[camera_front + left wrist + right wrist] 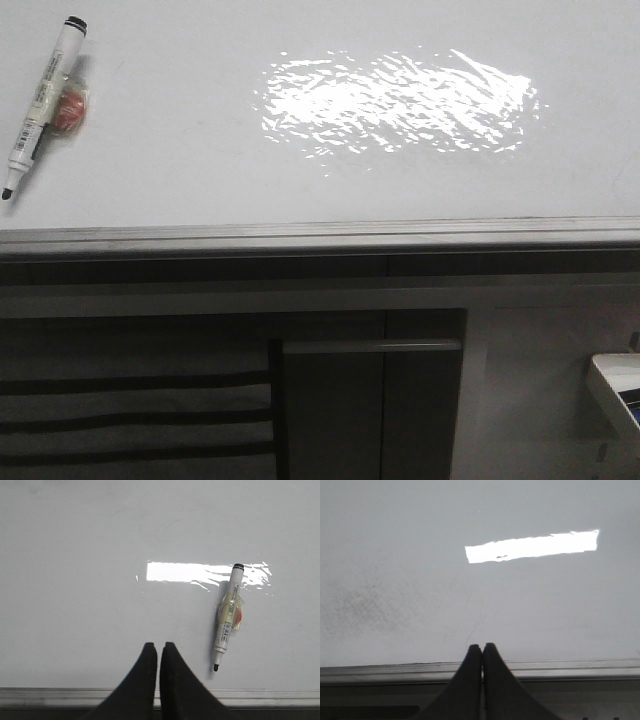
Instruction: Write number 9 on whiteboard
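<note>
Glossy whiteboard (200, 150) with rippled glare, uncapped cylindrical marker (42, 100), both tapered black claws (158, 647) (482, 647) pressed together.

the whiteboard (180, 150) is lying flat, glossy white, carrying a bright rippled glare patch right of centre; its grey metal frame edge is running along the near side. no drawn figure is showing.

Marker pen (44, 104) on whiteboard (200, 150) far left, cabinet panels (370, 400) before board edge
</note>
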`<state>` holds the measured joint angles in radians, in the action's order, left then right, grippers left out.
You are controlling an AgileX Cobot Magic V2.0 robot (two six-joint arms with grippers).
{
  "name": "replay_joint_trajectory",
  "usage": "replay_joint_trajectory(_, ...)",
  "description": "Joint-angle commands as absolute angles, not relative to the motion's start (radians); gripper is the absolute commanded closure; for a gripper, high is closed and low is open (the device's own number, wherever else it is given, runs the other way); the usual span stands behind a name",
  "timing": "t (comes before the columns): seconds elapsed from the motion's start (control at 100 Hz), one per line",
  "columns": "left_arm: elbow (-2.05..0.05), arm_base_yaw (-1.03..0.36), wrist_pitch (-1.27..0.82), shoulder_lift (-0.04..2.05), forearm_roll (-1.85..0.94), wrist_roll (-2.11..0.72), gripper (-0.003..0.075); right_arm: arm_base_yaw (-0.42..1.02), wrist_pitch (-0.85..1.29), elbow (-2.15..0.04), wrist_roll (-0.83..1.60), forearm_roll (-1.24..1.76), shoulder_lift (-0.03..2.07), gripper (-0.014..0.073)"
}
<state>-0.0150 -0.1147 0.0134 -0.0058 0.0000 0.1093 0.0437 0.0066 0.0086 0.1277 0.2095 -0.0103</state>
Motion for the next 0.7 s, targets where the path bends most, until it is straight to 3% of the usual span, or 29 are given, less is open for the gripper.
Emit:
replay_joint_trajectory(0.0, -0.079, -0.121, 0.052, -0.032, -0.008, 0.114, 0.0741, 0.036, -0.021, -0.060, 0.131, 0.227, -0.030, 0.0666)
replay_joint_trajectory(0.44, -0.499, -0.121, -0.263, 0.241, 0.011, 0.110, 0.0741, 0.036, 0.277, -0.475, 0.134, 0.202, 0.211, 0.0666)
replay_joint_trajectory(0.69, -0.558, -0.121, -0.279, 0.362, 0.051, 0.110, 0.0741, 0.036, 0.341, -0.570, 0.139, 0.184, 0.356, 0.0666)
